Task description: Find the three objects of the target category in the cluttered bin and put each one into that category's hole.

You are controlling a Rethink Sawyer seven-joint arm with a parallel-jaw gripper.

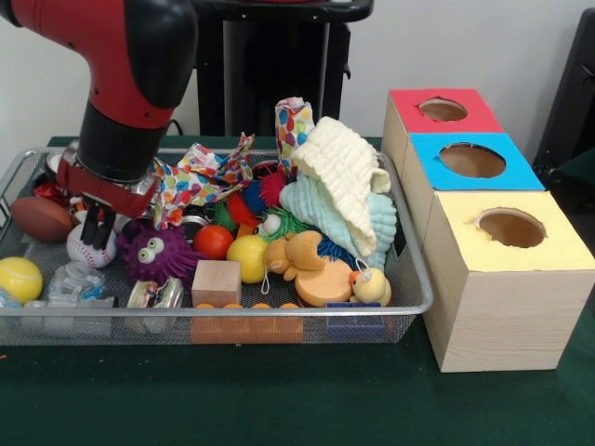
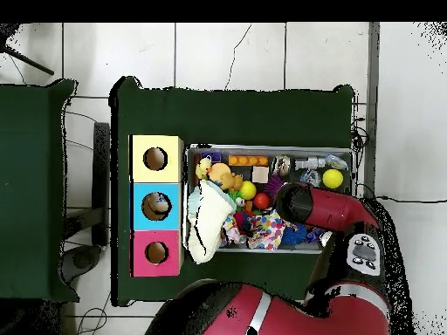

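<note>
Wooden blocks are lining the basket front, lower centre. Gripper, fingers slightly parted and empty, is hovering over the baseball at left; likely searching, grasp next.

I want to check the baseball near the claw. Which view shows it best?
The front view: the baseball, white with red stitching, lies just under the claw. Overhead, the red arm hides it.

Robot lab: pedestal-mounted arm, tiled floor (bare walls).
</note>
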